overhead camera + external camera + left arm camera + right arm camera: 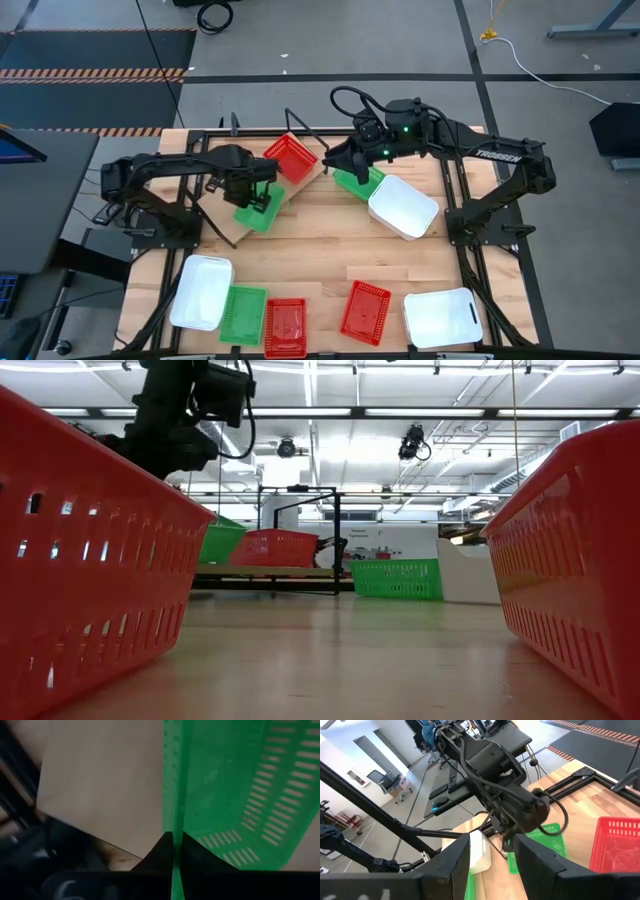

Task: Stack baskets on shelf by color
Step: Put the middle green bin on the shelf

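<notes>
The shelf [228, 232] lies slantwise at the table's far middle. A red basket [292, 158] sits on its right end. My left gripper [262, 200] is shut on a green basket [255, 215] over the shelf's left end, which also shows in the low view [220, 540]. My right gripper [335, 160] is open and empty [492, 865], beside the shelf's right end and above a second green basket [356, 184]. That basket lies on the table against a white basket [403, 207]. My left gripper pinches one side wall of the green basket at its rim [174, 815], one finger inside the basket and one outside. The fingers [187, 851] come from above, pointing down. The basket is over the shelf plank [100, 785]; whether its bottom rests on it I cannot tell.
Along the table's near edge lie a white basket [202, 291], a green basket [243, 313], two red baskets [285, 327] [366, 311] and another white basket [443, 317]. Bare wood lies across the table's middle [320, 250].
</notes>
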